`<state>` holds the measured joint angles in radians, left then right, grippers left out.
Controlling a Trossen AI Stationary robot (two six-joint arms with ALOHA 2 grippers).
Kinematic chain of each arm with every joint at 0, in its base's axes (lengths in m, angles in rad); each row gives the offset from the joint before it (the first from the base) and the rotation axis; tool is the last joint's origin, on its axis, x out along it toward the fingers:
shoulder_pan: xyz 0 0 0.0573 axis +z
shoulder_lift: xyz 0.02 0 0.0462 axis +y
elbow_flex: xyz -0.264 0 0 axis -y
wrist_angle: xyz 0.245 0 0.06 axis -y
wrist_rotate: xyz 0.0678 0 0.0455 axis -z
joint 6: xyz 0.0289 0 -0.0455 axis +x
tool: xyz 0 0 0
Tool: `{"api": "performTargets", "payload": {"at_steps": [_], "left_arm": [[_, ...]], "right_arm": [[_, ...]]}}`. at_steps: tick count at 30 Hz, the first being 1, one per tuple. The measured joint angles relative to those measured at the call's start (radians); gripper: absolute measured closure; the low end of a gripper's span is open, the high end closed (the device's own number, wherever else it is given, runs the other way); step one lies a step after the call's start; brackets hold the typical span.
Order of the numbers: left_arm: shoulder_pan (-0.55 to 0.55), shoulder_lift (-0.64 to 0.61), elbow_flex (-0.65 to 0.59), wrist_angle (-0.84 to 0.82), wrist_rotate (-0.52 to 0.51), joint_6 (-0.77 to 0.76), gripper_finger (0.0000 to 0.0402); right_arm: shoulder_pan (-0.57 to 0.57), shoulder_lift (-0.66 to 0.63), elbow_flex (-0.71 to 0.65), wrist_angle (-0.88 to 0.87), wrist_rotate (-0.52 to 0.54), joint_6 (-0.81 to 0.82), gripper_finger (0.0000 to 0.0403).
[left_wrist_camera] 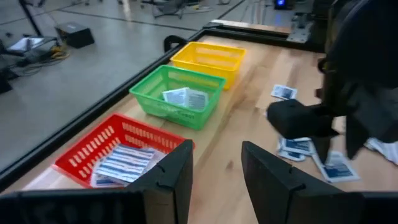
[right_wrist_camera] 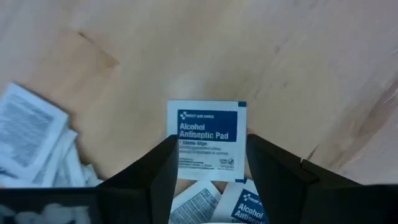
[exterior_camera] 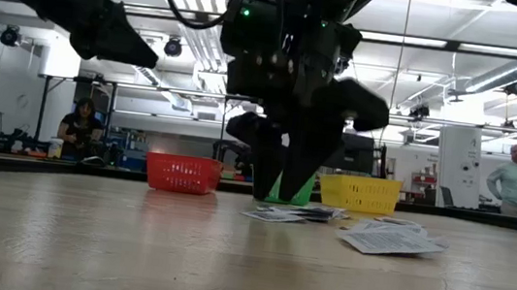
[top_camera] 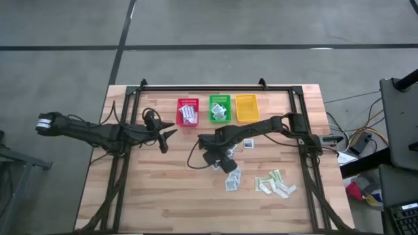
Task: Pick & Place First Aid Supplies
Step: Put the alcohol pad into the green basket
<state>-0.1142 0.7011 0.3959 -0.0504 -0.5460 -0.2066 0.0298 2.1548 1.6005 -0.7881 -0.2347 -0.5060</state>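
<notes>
Between the parted fingers of the right gripper (right_wrist_camera: 208, 180) lies a small square white-blue antiseptic pad packet (right_wrist_camera: 207, 140), probably light, thin and slippery on wood, best pinched across opposite edges; the left gripper (left_wrist_camera: 214, 180) waits open.

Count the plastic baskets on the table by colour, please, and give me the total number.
Red basket: 1
Green basket: 1
Yellow basket: 1
Total: 3 baskets, in one row along the far side of the table.
</notes>
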Motion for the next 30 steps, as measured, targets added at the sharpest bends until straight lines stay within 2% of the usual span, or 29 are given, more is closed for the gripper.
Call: {"api": "performTargets", "payload": {"at_steps": [4, 9, 22, 30], "left_arm": [[-0.003, -0.042, -0.066, 0.027, 0.043, -0.022, 0.0268], [-0.004, -0.084, -0.128, 0.112, 0.167, -0.03, 0.0268], [-0.005, -0.09, -0.202, 0.11, 0.275, -0.03, 0.0268], [-0.005, -0.091, -0.204, 0.11, 0.28, -0.026, 0.0268]], "right_arm": [[0.006, 0.018, -0.001, 0.006, 0.075, 0.011, 0.0218], [0.004, 0.018, 0.007, 0.009, 0.081, 0.04, 0.0221], [0.026, 0.067, 0.018, -0.037, 0.084, 0.045, 0.0259], [0.028, 0.066, 0.015, -0.029, 0.086, 0.087, 0.0294]]}}
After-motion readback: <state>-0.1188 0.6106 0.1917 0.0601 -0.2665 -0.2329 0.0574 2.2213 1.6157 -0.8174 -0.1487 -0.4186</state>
